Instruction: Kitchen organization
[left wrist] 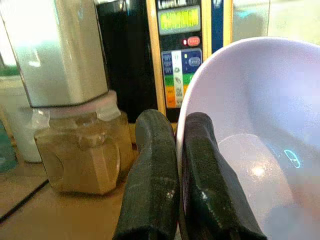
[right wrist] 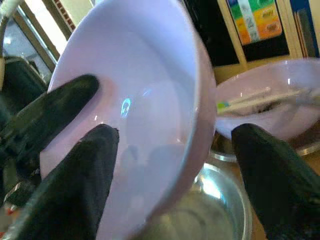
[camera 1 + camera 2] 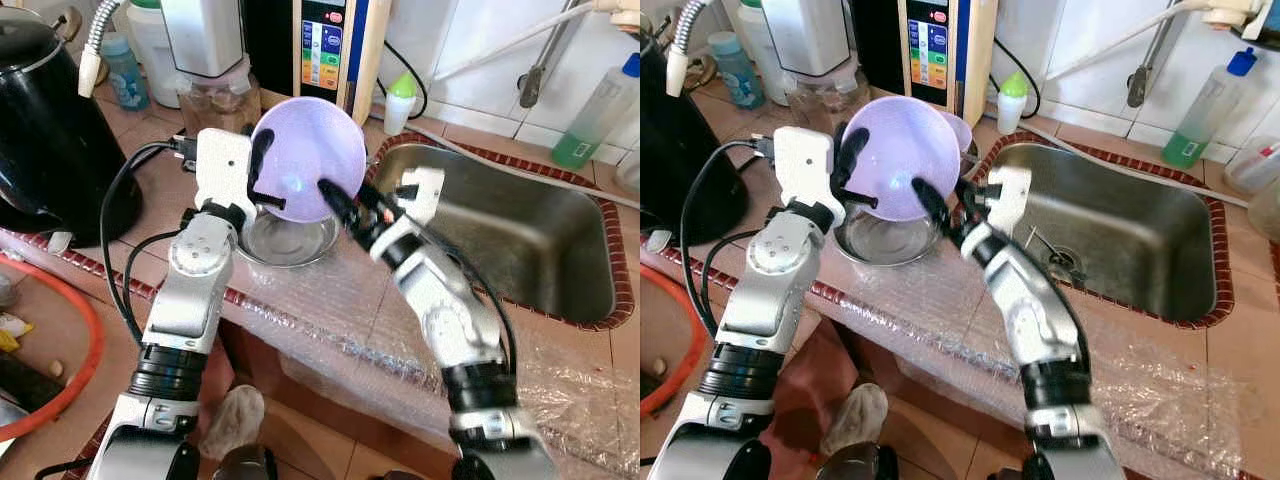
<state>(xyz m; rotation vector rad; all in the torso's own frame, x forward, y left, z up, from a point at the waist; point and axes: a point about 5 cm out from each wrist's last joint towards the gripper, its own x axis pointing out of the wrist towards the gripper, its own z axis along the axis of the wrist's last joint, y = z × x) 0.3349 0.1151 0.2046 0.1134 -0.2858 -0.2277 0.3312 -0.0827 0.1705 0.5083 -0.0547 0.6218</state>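
Two grippers at lilac bowl (image 3: pixel 310 155), tilted above steel bowl (image 3: pixel 290 240) — left gripper (image 3: pixel 262 165) clamped on its rim, right gripper (image 3: pixel 340 205) apart, straddling opposite rim. Handover probably midway — placement remains.

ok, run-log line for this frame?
left gripper: shut on lilac bowl rim | right gripper: open, straddling rim | bowl tilted above steel bowl

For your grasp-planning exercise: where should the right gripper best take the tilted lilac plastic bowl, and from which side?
Grip the thin rim of the lilac plastic bowl on its sink side, opposite the left gripper already pinching the rim. The bowl stands on edge, so the right gripper can straddle that wall.
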